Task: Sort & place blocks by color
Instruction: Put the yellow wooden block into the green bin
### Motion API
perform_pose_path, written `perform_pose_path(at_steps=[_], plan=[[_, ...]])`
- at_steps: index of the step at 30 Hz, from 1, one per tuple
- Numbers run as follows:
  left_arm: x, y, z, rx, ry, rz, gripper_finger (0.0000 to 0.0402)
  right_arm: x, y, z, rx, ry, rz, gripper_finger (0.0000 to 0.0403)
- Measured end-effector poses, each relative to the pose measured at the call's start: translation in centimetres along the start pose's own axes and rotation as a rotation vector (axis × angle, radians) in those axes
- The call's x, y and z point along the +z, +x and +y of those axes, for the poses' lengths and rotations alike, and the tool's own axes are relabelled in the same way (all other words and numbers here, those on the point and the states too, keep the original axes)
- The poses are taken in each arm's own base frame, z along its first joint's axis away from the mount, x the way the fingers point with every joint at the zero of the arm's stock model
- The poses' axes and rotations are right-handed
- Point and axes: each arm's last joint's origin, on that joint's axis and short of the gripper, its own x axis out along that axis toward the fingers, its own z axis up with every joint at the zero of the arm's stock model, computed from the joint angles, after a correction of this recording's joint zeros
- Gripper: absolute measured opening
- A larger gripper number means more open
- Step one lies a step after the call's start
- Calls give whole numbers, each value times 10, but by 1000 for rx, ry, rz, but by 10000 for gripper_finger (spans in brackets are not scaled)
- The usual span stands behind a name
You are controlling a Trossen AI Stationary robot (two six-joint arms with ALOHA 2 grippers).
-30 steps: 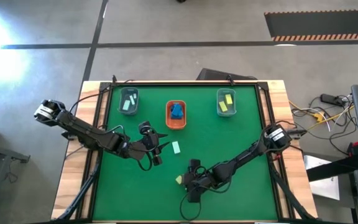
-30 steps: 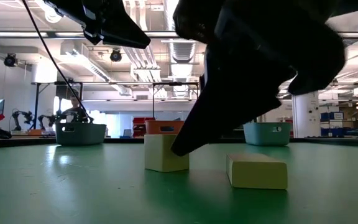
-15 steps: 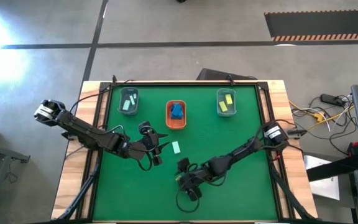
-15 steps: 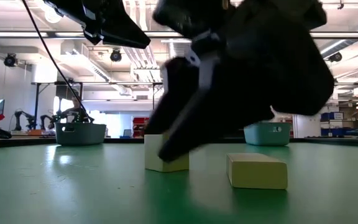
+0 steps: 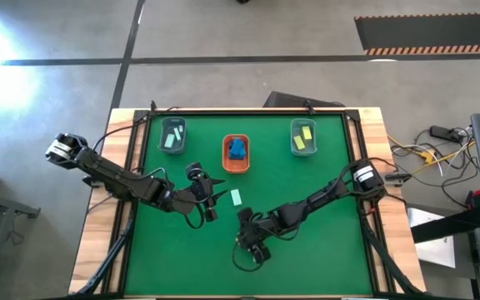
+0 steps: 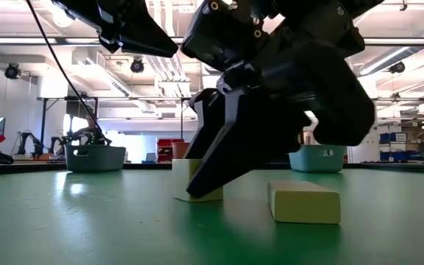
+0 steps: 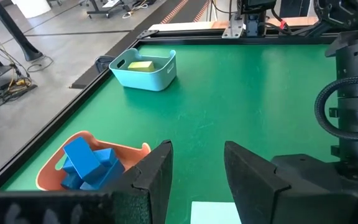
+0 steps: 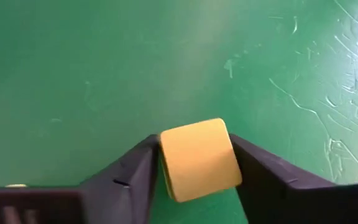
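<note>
A yellow block (image 8: 197, 158) stands on the green table between the fingers of my right gripper (image 8: 194, 142), which sits near the table's middle front (image 5: 244, 239) and is closing on it. A pale mint block (image 5: 236, 197) lies flat on the table just beyond my left gripper (image 5: 217, 194). That gripper hangs open well above the table (image 7: 194, 168) and holds nothing. In the low view, a pale yellowish block (image 6: 304, 202) lies flat to the right of the standing one. My right gripper is closing on the yellow block's two opposite sides (image 8: 166, 160) with its two fingers (image 8: 135, 168). The fingers slant down from above and from the table's right. The block stands with its bottom on the table (image 6: 181, 178).
Three small trays stand in a row at the far edge. The grey tray (image 5: 162, 133) holds mint blocks. The orange tray (image 5: 236, 169) holds blue blocks (image 5: 237, 148). The teal tray (image 5: 293, 137) holds yellow blocks. Cables run along both table sides.
My right gripper has moved toward the table's left edge and rolled about its own axis, coming down over the yellow block so that its fingers now stand on either side of it. The block has stayed where it was.
</note>
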Motion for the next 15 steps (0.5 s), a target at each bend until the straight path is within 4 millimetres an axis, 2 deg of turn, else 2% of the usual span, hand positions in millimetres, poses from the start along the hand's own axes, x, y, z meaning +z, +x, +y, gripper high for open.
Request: perform_pose_path(at_steps=[3, 9, 15], plan=[[0, 0, 0, 0, 0, 0, 128, 1, 0, 0, -1, 0, -5, 127], [0, 0, 0, 2, 6, 0, 128, 4, -10, -5, -12, -4, 14, 120], [6, -8, 5, -9, 129, -22, 128, 16, -54, -21, -99, -14, 53, 120]])
